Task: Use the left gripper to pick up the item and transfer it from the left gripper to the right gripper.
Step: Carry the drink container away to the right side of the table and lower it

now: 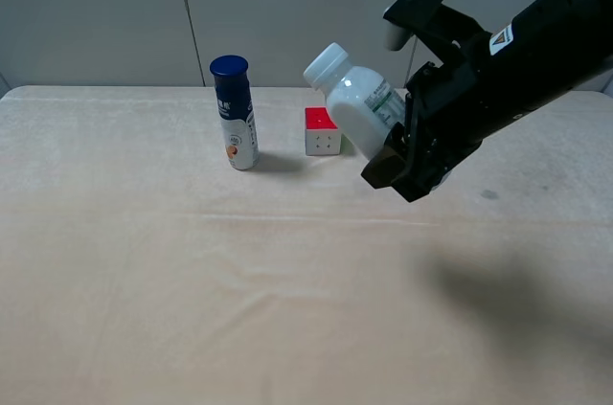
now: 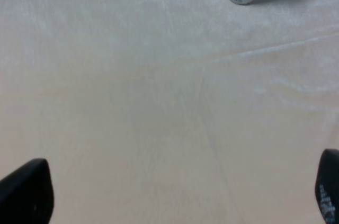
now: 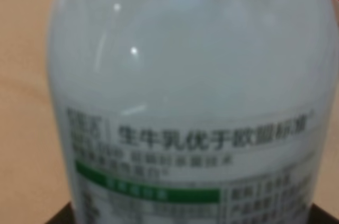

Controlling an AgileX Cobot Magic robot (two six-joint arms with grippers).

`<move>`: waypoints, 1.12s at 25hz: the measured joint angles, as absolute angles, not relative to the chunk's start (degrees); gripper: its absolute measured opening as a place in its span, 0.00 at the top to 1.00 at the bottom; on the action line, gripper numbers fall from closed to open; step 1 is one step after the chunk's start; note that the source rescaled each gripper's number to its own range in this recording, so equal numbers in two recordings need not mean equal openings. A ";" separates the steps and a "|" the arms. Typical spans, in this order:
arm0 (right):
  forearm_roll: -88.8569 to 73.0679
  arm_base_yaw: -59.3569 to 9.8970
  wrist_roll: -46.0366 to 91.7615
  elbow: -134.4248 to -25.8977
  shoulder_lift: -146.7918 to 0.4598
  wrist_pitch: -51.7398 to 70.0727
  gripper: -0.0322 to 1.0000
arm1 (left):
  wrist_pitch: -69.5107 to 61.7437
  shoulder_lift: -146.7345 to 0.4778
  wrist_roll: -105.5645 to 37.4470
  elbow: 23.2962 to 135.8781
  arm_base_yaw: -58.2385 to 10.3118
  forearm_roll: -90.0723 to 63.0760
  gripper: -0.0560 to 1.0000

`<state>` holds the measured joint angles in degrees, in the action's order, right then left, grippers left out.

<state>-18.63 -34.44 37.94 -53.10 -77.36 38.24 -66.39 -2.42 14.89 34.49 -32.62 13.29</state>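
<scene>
Tilted milk bottle (image 1: 359,108) pinched near base by right gripper (image 1: 396,149), left gripper (image 2: 175,192) spread, empty; risks slipping onto table (image 1: 192,281)

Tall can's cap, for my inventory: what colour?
The cap is dark blue; exterior high view.

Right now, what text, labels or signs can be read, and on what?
"生牛乳优于欧盟标准": bottle, largest line.
Bottle's smaller print and green band: blurred.
Can: print too small to read.
Triangle sticker: nothing legible.
</scene>
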 joint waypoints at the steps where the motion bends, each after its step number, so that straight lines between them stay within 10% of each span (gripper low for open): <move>1: -18.63 -34.44 37.94 -53.10 -77.36 38.24 0.97 | -66.19 -1.20 14.83 33.35 -32.62 13.04 0.01; 19: -17.82 -34.44 30.37 -53.10 -77.36 38.35 0.97 | -61.08 0.35 10.44 28.74 -32.28 7.94 0.02; 28: -2.99 -34.44 9.90 -53.10 -77.36 43.65 0.97 | -61.08 0.35 10.36 28.74 -17.81 7.94 0.02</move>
